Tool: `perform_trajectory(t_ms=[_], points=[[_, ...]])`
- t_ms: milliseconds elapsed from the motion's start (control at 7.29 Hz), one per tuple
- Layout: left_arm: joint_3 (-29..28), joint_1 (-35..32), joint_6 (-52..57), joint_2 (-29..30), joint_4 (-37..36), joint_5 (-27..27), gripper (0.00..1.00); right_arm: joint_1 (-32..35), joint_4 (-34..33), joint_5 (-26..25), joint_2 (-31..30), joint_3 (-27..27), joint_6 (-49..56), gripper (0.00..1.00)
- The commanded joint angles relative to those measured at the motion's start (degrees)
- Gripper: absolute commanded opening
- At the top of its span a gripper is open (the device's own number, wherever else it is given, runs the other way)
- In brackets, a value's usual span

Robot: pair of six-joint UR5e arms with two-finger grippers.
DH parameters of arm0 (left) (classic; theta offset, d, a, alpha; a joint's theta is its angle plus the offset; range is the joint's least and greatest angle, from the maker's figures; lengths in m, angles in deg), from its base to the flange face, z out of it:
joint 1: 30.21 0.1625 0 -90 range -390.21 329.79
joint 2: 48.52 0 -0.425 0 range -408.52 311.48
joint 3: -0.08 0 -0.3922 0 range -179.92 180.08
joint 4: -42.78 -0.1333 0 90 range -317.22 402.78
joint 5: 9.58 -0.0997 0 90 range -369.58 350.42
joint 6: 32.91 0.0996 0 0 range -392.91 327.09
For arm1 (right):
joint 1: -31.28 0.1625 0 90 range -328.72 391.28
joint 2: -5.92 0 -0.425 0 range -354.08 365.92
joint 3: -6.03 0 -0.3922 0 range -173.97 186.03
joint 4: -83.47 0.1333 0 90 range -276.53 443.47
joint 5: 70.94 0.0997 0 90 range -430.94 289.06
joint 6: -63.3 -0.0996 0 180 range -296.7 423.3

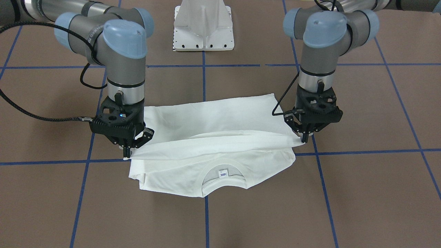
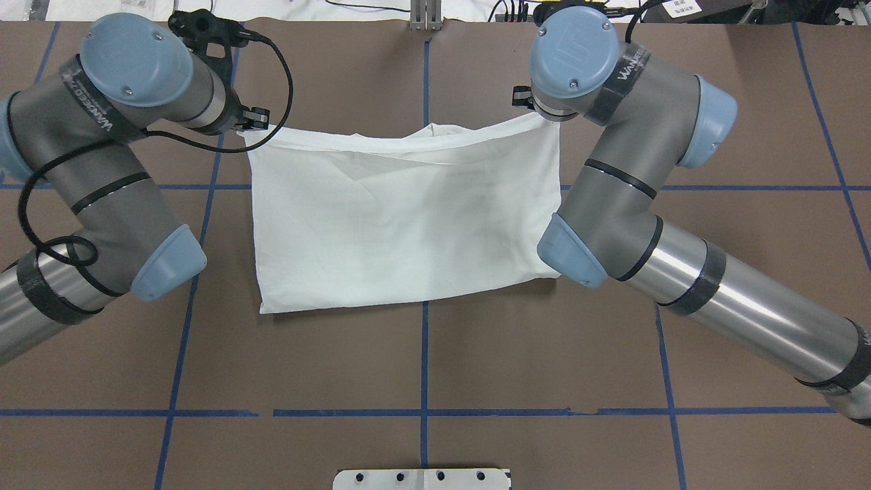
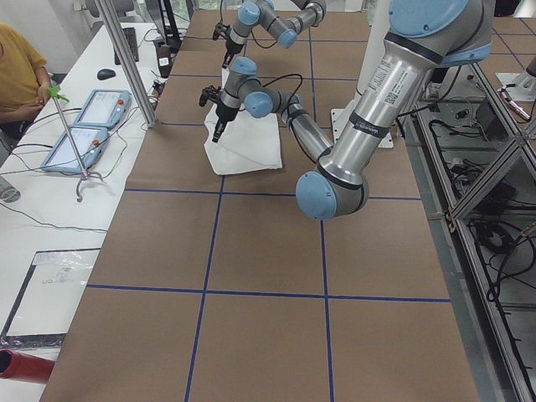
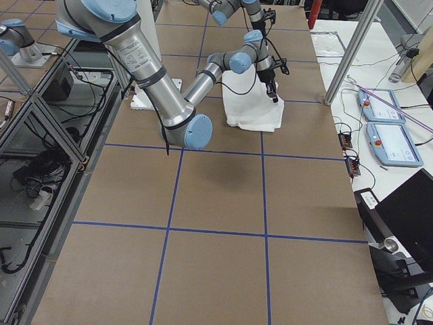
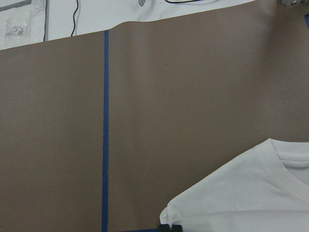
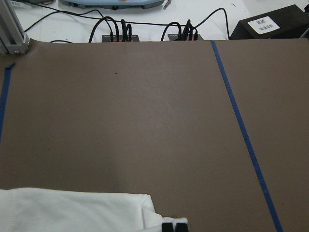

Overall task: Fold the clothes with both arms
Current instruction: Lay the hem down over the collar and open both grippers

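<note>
The white T-shirt (image 1: 213,120) lies in the middle of the brown table (image 1: 361,193), folded over on itself, with 1 layer drawn across the body toward the collar (image 1: 206,171). The collar end faces away from the robot and is uncovered, so the small blue-printed neck label (image 1: 222,173) shows inside it.

The 2 grippers hold the 2 ends of the upper layer's free edge. The left gripper (image 1: 304,137) points down with its fingers pressed together, pinching 1 corner of the fabric. The right gripper (image 1: 126,154) also points down with its fingers closed, pinching the opposite corner. The edge runs between them with a slight sag in the middle, and it sits just short of the collar.

In the overhead view the folded side of the shirt lies flat on the robot's side. Blue tape lines (image 1: 206,220) cross the table in a grid, and the white pedestal base (image 1: 203,27) stands beyond the shirt between the 2 arms.
</note>
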Motion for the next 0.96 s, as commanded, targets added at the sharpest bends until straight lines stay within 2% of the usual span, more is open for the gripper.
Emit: perform_trajectory(t_ms=[0,137,274,411,548,823], points=[[-13.9,0.4,1.2,1.9,11.6,-0.1,0.0,0.0,4.8,-0.1,2.1,-9.1,2.7,0.0],[-18.6,0.6,2.6,2.0,17.3,-0.1,0.0,-0.2,5.7,-0.1,2.6,-11.8,3.1,0.0],[-19.9,1.3,2.6,2.0,18.6,0.0,0.0,-0.5,7.3,-0.1,3.1,-14.4,3.4,0.0],[-19.4,1.3,2.5,1.9,18.7,0.3,0.99,-0.5,8.7,-0.1,3.1,-15.2,3.4,0.64],[-14.4,1.0,2.6,1.2,17.9,0.8,1.0,-0.1,8.7,0.9,4.0,-14.6,4.0,1.0],[-0.1,0.7,7.1,-6.9,15.2,8.9,1.0,2.8,9.3,9.6,3.5,-12.5,10.7,1.0]])
